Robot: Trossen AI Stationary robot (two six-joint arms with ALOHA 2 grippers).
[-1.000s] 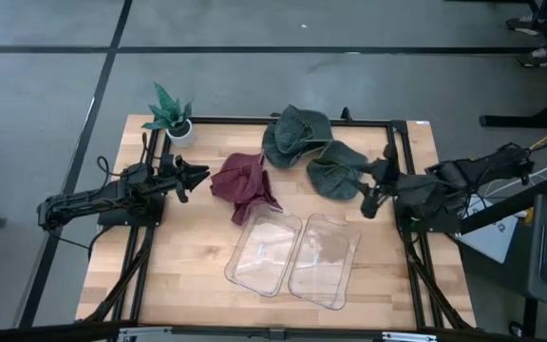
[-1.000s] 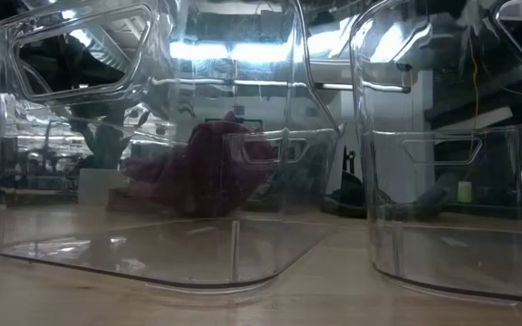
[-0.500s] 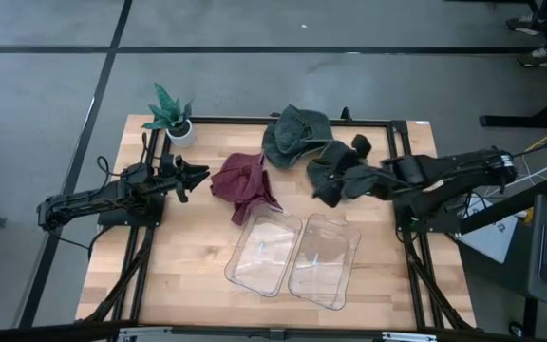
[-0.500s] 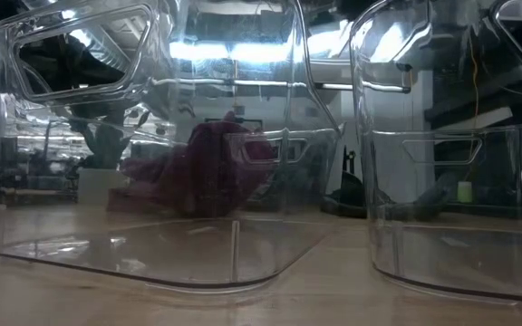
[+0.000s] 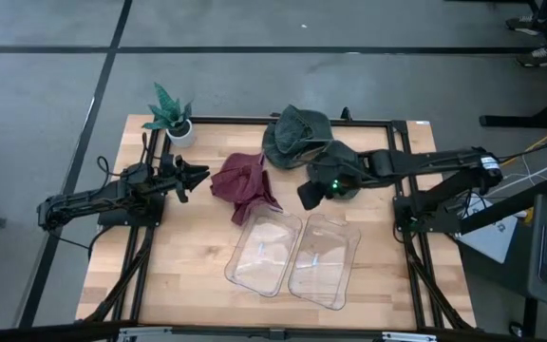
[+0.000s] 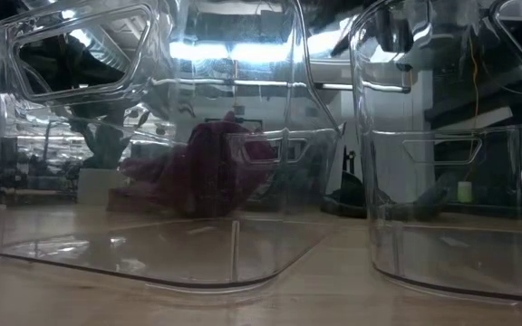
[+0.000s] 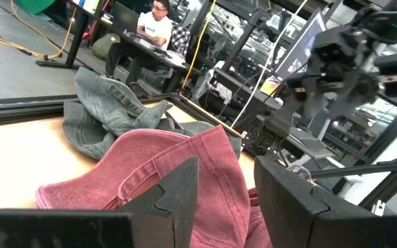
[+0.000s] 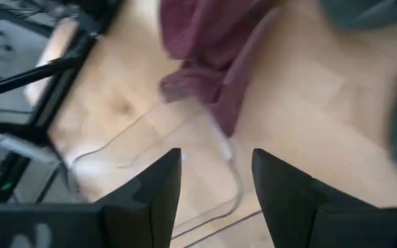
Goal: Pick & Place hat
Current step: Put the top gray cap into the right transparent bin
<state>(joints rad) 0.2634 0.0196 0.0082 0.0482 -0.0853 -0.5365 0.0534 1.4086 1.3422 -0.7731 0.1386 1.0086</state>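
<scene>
A maroon hat [image 5: 245,185] lies crumpled on the wooden table, left of centre. Behind it lie two dark green hats: one at the far side [image 5: 297,133], one nearer the right [image 5: 321,161], partly under my right arm. My right gripper [image 5: 304,198] hangs open in the air over the near-left edge of that green hat, tipped downward. In its wrist view the right gripper [image 8: 216,193] looks down on the maroon hat [image 8: 212,41]. My left gripper [image 5: 202,176] stands open and level just left of the maroon hat [image 7: 185,165], touching nothing.
Two clear plastic bins [image 5: 264,249] [image 5: 324,258] stand side by side near the table's front, just in front of my right gripper. A small potted plant [image 5: 171,116] stands at the far left corner. A black frame [image 5: 283,121] runs round the table. A person sits far behind [image 7: 158,21].
My right gripper has swung from the table's right edge toward its middle, over the nearer green hat. It has rolled about its own line and tipped further downward. Its fingers stay open. The hats and bins lie as before.
</scene>
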